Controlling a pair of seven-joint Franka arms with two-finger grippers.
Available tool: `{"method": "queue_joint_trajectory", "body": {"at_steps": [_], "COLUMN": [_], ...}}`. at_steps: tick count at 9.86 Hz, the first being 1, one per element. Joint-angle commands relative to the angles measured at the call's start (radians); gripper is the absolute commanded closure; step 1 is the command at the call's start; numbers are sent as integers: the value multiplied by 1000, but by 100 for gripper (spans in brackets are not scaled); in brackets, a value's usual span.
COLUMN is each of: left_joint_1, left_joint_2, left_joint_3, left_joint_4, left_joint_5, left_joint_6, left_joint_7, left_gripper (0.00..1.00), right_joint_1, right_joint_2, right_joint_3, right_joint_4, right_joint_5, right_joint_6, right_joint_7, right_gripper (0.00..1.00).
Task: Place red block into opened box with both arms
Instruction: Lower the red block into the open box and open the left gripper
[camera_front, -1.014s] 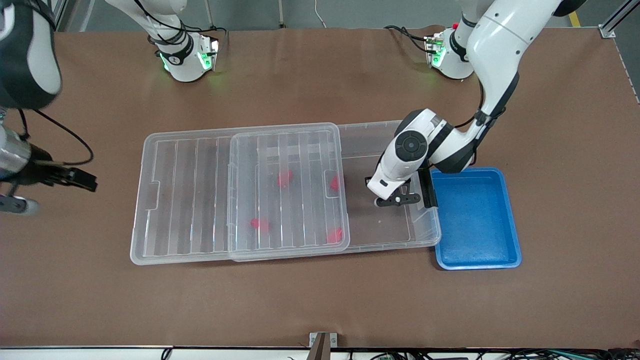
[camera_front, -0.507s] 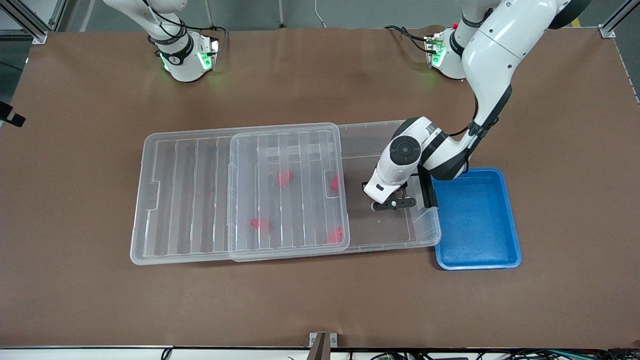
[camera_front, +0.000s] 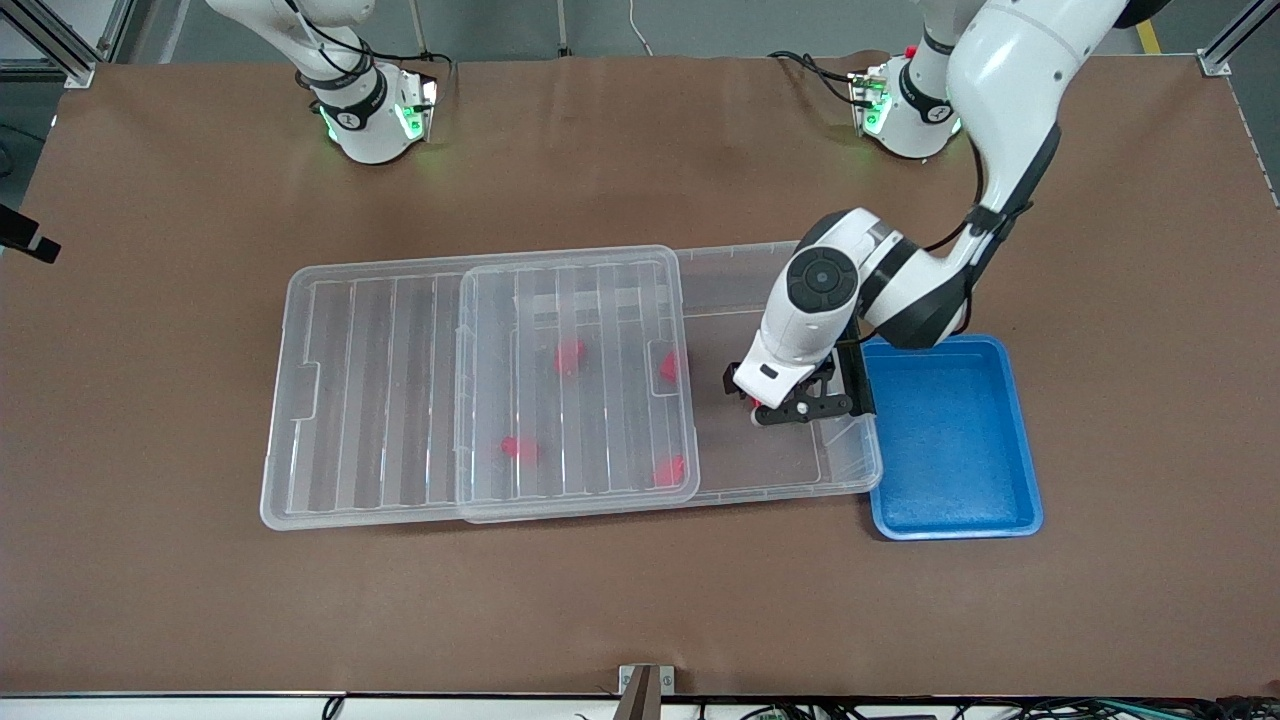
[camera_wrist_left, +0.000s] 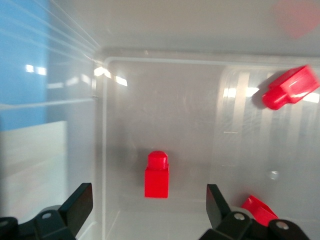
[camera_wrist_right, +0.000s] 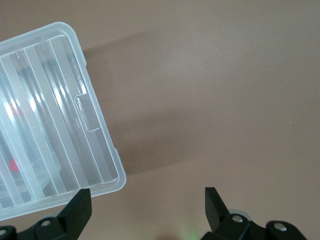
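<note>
The clear box lies mid-table, its ribbed lid slid toward the right arm's end. My left gripper hangs open low over the uncovered end. A red block lies loose on the box floor below its fingers, touching neither. Several more red blocks show through the lid. My right gripper is open and empty above bare table, beside a corner of the lid.
A blue tray stands against the box at the left arm's end. The box's black bar handle is right beside the left gripper. Brown table surrounds the box.
My left gripper has opened and let go of the red block, which now rests on the box floor. The right arm has drawn back almost out of the front view.
</note>
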Motion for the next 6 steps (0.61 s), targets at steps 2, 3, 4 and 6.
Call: {"method": "queue_joint_trajectory", "body": {"at_steps": [2, 3, 4, 6], "left_joint_1": [11, 71, 119, 191], "left_joint_2": [-47, -85, -137, -231], "left_joint_3": [-19, -25, -33, -35], "left_joint_4": [172, 189, 189, 191], "left_joint_5": [-15, -41, -87, -105], "left_joint_6": [-244, -281, -291, -338], "left_joint_7": [123, 195, 252, 336], "left_gripper": [0, 0, 0, 0], "right_joint_1": [10, 7, 6, 7], "right_joint_2": [-17, -16, -16, -16], "right_joint_3": [-2, -2, -2, -1], "right_joint_4": [-11, -8, -5, 0], "right_joint_5": [-21, -21, -27, -41], "right_joint_6": [7, 7, 6, 3], "right_joint_7": [-31, -51, -64, -68], "right_gripper": [0, 0, 0, 0]}}
